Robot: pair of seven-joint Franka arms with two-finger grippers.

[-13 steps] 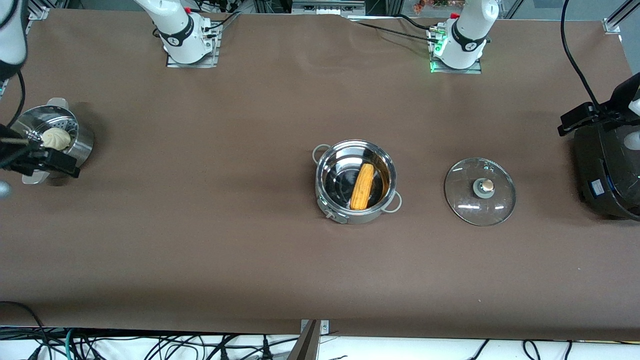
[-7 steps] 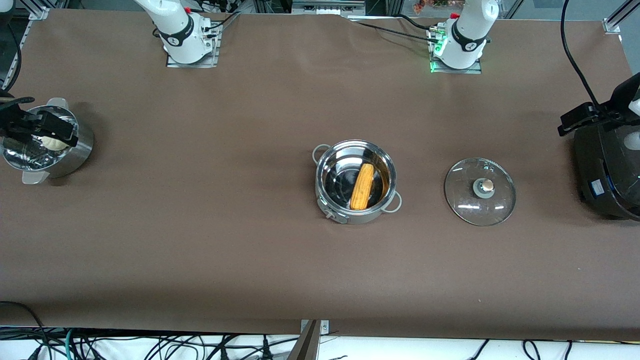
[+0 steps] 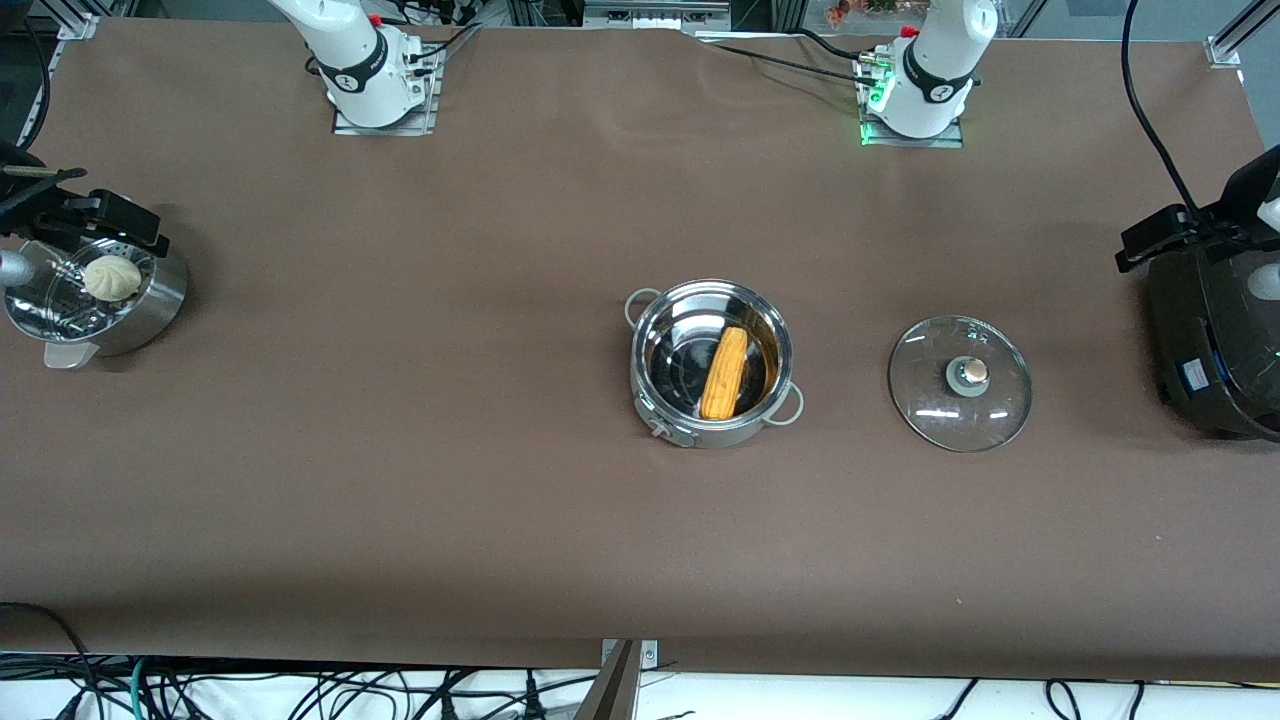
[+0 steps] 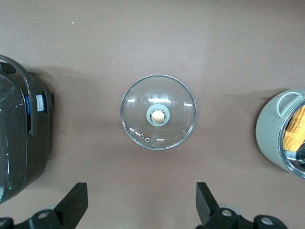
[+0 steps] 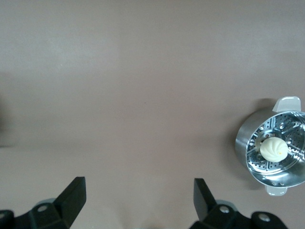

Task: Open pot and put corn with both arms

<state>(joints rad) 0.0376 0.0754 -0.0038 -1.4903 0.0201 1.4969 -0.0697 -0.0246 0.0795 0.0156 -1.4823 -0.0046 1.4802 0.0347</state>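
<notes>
The steel pot [image 3: 712, 362] stands open mid-table, and the yellow-orange corn [image 3: 724, 373] lies inside it. Its glass lid [image 3: 960, 383] with the tan knob lies flat on the table beside it, toward the left arm's end. My left gripper [image 4: 141, 187] is open and empty, high over the table by the lid [image 4: 158, 112]. The pot's edge [image 4: 274, 138] and the corn [image 4: 294, 129] also show in the left wrist view. My right gripper [image 5: 138, 182] is open and empty, high over bare table at the right arm's end.
A steel steamer pot [image 3: 150, 300] with a white bun [image 3: 111, 277] stands at the right arm's end and also shows in the right wrist view [image 5: 248, 143]. A large black rice cooker [image 3: 1215, 340] stands at the left arm's end.
The right arm's black hand has moved across the steamer pot toward the robots' bases, so the bun shows again. The left arm, pot, corn and lid have not moved.
</notes>
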